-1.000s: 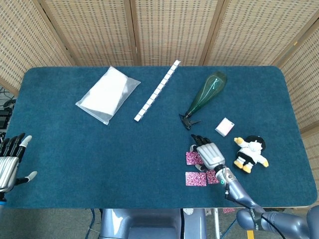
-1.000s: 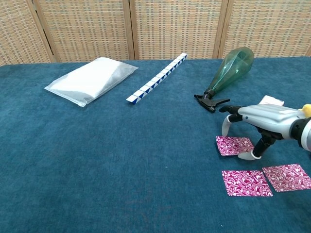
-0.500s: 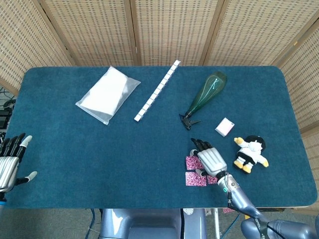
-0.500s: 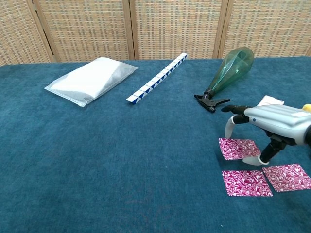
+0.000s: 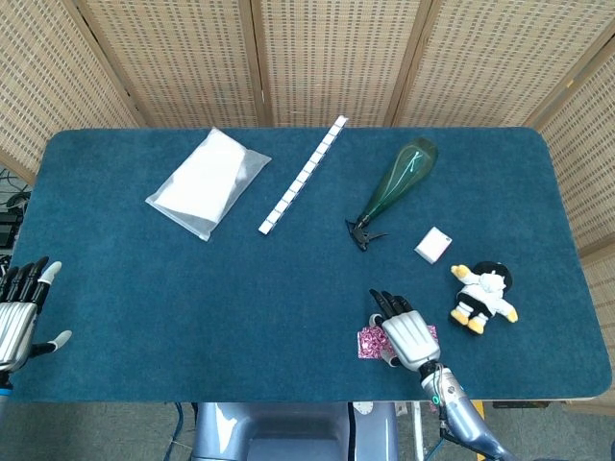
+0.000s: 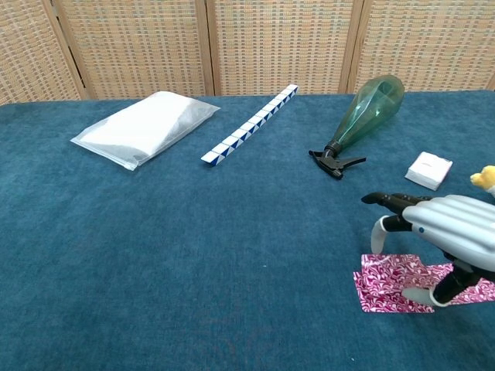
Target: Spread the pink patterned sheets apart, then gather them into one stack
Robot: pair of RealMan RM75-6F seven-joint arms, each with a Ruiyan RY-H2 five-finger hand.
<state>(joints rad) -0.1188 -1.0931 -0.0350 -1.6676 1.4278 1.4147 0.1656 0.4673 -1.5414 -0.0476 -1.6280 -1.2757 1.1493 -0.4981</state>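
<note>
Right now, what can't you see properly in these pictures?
- Pink patterned sheets: the right hand covers them in both views, so how many overlap is unclear.
- Right hand: whether its fingertips press a sheet cannot be told.
- Plush toy: chest view's right edge cuts it off.
- Left hand: head view's left edge cuts it; the chest view misses it.
- Small white box: any markings are too small.

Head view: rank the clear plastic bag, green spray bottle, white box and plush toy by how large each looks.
1. clear plastic bag
2. green spray bottle
3. plush toy
4. white box
All lie on the same table, so nearness to the camera barely skews this.
</note>
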